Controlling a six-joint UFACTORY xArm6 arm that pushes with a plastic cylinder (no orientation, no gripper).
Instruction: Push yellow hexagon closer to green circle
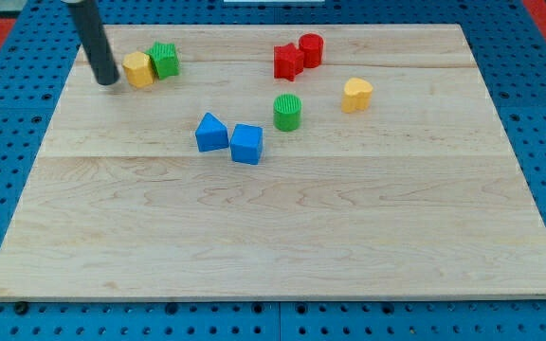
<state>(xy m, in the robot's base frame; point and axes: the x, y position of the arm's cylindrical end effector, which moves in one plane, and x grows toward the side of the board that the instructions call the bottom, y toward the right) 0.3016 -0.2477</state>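
Wooden board [282,237], my tip [108,80] beside yellow hexagon [138,69]

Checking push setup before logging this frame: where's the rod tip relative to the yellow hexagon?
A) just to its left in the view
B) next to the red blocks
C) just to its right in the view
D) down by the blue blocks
A: my tip sits just to the view's left of the yellow hexagon, which has a green block against its right side; the green circle stands farther right, near mid-board.
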